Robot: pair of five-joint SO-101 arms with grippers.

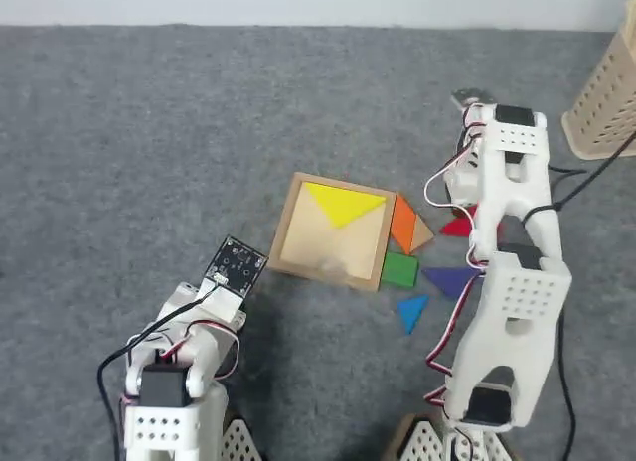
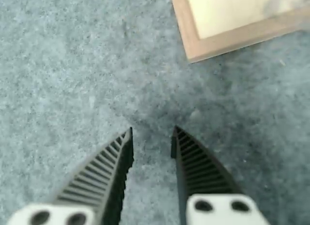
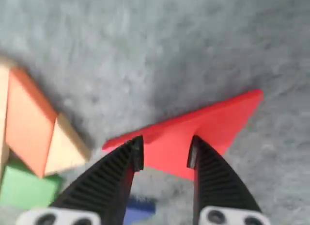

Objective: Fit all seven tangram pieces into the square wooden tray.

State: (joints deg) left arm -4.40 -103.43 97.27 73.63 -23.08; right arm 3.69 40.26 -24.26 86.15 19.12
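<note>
**A:** Where do things stand around the tray?

**B:** On your grey table [image 1: 149,133], the tray [image 1: 285,223] lies between the two arms. Your left gripper [image 2: 151,137] hangs over bare table near one tray corner, not touching it, with its fingers [image 2: 109,176] a little apart and nothing between them.

**A:** And my right one?

**B:** Your right gripper [image 3: 165,154] is on the tray's other side. Its fingers [image 3: 109,181] are spread over the red triangle [image 3: 218,118]. I cannot tell whether they touch it.

**A:** The pieces?

**B:** The big yellow triangle [image 1: 343,203] lies inside the tray. The rest lie outside, on the side toward your right arm:

- The purple triangle [image 1: 449,280] is near the tray.
- The orange piece [image 1: 402,224] is against the rim.
- The green square [image 1: 399,270] is against the rim.
- The tan triangle [image 1: 421,234] touches the orange piece.
- The small blue triangle [image 1: 411,311] is just off the tray's corner.
</note>
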